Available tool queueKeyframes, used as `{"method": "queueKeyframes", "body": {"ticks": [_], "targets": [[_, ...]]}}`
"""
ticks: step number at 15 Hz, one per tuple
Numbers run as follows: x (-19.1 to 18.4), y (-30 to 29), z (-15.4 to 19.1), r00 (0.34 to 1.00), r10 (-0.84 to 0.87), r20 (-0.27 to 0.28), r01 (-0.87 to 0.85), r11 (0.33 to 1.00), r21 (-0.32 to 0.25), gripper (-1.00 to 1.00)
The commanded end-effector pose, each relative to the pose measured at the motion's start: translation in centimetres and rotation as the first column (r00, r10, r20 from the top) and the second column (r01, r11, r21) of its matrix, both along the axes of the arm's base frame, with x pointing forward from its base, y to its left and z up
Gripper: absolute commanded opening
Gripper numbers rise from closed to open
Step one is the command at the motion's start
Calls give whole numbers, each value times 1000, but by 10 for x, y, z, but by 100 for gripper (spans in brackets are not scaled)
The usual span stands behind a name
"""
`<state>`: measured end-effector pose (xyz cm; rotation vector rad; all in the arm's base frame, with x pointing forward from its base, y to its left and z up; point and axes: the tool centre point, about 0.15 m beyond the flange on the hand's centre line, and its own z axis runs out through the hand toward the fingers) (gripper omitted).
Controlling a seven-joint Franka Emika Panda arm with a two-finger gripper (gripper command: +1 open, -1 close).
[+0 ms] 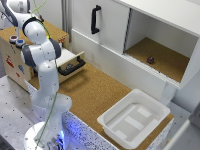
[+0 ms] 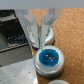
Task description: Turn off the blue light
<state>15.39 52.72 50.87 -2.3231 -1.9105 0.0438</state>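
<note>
Robot base (image 1: 42,137): stood nearest in the exterior view, on the metal floor plate, with a violet-blue glow at its foot.
White bin (image 1: 134,118): sat on the cork table (image 1: 92,92) toward the exterior view's right, well apart from the arm.
Drawer (image 1: 70,64): stood pulled out with a black handle, just beside the arm's elbow.
Arm (image 1: 42,50): rose over the wooden box (image 1: 15,57) at the exterior view's left and hid much of the box top.
Blue light (image 2: 50,58): sat on the box's cork top, a round blue dome in a pale rim; in the exterior view it showed as a small blue button (image 1: 20,42) near the box's edge.
Second button (image 2: 41,35): a pale-rimmed disc touching the blue light's far side, its colour hidden by the fingers.
Tool (image 2: 41,31): its 2 fingers (image 2: 31,24) stood shut together above the second button, clamped on nothing.
Cabinet (image 1: 150,30): stood farthest, 1 compartment open with a small dark object (image 1: 150,60) on its cork shelf.
</note>
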Motion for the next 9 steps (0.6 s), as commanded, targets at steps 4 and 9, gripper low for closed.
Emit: {"method": "queueKeyframes", "body": {"ticks": [4,9], "targets": [[30,-22,4,997,-39,68,39,999,1,100],[50,-59,5,989,-131,68,129,991,29,100]]}}
